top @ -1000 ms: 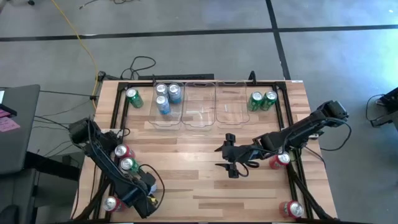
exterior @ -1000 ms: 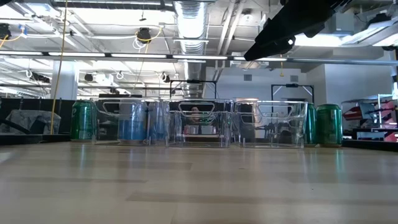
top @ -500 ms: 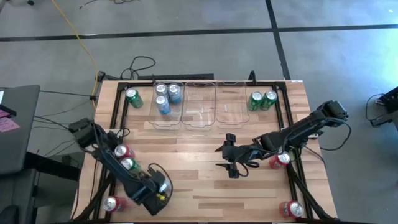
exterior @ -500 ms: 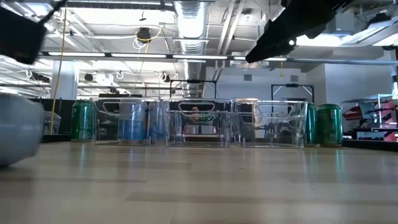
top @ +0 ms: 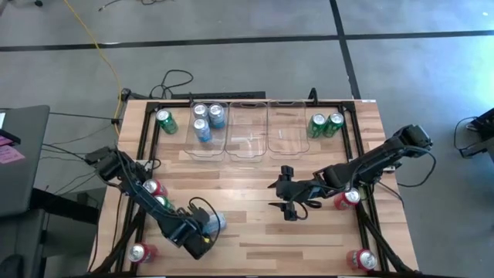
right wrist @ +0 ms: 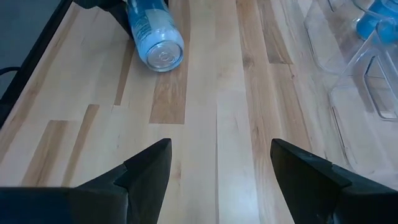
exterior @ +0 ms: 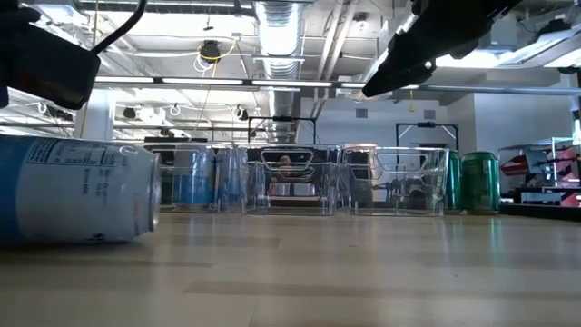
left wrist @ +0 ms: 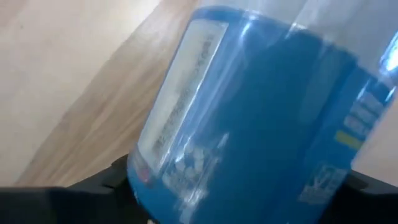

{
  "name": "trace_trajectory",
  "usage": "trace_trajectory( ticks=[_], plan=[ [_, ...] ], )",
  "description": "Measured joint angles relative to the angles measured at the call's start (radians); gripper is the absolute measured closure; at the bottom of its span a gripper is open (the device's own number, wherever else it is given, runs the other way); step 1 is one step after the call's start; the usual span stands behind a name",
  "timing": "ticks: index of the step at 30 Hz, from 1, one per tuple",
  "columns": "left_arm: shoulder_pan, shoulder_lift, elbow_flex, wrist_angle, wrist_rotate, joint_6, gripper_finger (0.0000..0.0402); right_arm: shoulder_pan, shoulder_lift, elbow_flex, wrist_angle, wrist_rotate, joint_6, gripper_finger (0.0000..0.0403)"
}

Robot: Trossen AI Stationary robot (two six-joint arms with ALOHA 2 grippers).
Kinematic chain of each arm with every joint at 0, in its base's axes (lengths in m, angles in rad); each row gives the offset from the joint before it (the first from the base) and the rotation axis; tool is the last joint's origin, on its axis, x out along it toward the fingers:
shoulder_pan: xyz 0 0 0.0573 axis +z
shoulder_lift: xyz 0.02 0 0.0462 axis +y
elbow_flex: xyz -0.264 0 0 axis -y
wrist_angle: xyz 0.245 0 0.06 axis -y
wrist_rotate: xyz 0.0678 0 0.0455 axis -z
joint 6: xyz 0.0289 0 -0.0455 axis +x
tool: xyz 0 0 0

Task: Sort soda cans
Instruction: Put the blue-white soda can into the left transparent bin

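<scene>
The blue can (top: 214,222) lies on its side on the counter (top: 255,232), far in front of the three clear bins (top: 248,131). It is round, so it could roll away if the left hand (top: 202,234) bumps it. That hand sits right at the can, fingers around it, but I cannot tell if it grips. The right hand (top: 284,202), nearer the bins, is open and empty.
</scene>
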Motion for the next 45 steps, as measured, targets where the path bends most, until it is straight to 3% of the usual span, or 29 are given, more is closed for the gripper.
trace_trajectory(
  ticks=[6,13,18,24,30,35,41,45],
  plan=[
    [-0.001,0.003,0.004,0.013,-0.101,0.032,0.0126,0.007,-0.003,0.000,0.018,0.000,-0.003,0.0111],
    [0.005,0.005,0.003,0.101,-0.354,0.072,0.0113,0.065,-0.057,-0.001,0.108,-0.002,-0.060,0.0111],
    [0.007,0.005,0.004,0.192,-0.488,0.146,0.0117,0.123,-0.126,-0.001,0.193,-0.002,-0.118,0.0111],
    [0.019,0.003,0.005,0.374,-0.662,0.311,0.0117,0.171,-0.223,0.000,0.178,-0.003,-0.189,0.0111],
    [0.070,0.003,0.005,0.617,-0.686,0.566,0.0117,0.137,-0.177,0.000,0.231,-0.004,-0.149,0.0109],
    [0.097,0.001,0.007,0.766,-0.689,0.737,0.0117,0.110,-0.147,0.000,0.234,-0.016,-0.152,0.0073],
    [0.114,0.001,0.007,0.810,-0.688,0.806,0.0116,0.086,-0.147,0.000,0.243,-0.014,-0.164,0.0010],
    [0.123,0.001,0.007,0.818,-0.686,0.814,0.0116,0.077,-0.128,0.000,0.241,-0.015,-0.167,0.0009]
  ],
)
